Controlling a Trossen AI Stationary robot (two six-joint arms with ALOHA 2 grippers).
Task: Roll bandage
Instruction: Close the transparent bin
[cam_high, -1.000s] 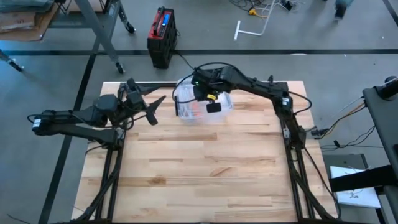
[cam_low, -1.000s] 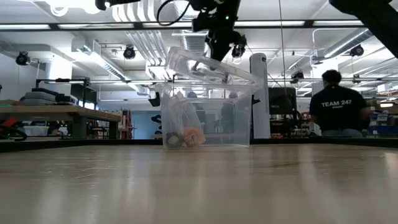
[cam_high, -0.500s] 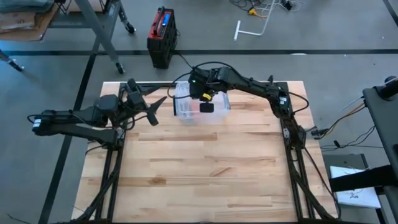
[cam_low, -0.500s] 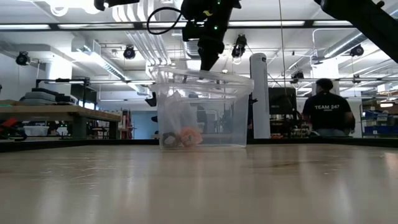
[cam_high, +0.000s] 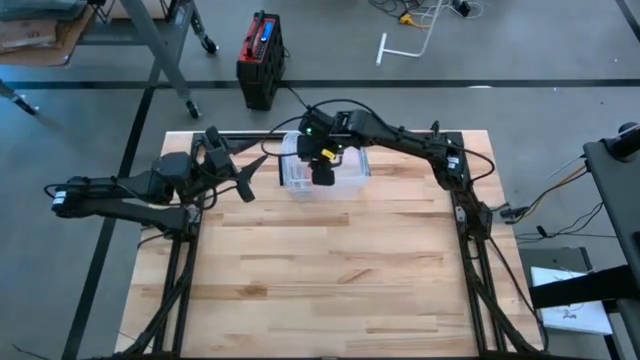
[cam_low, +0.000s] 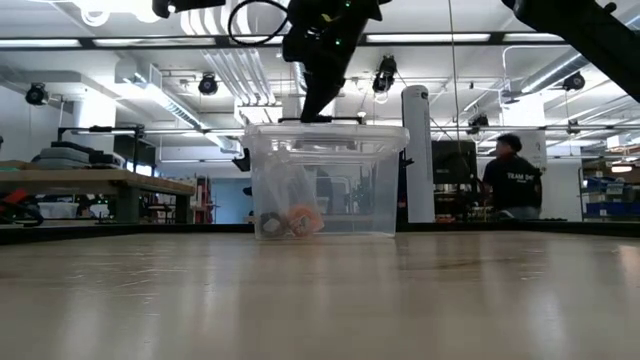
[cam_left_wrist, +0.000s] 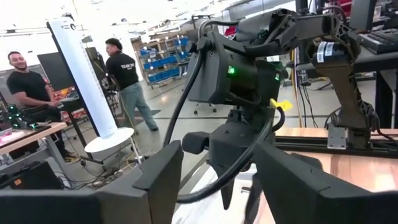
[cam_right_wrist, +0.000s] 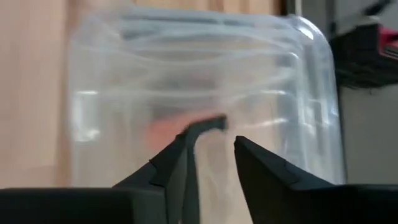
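From above, you see the right hand (cam_high: 322, 172) over a clear lidded box (cam_high: 352, 172) at the worktop's (cam_high: 320, 270) far edge, fingers slightly apart, gripping nothing. The low view shows you the bandage roll (cam_low: 301, 220) on the box floor. The left hand (cam_high: 243, 176) waits beside it, fingers spread, empty.

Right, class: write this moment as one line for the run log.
right gripper: above lidded clear box, jaws parted | left gripper: waiting beside it, jaws open | contents: orange item inside
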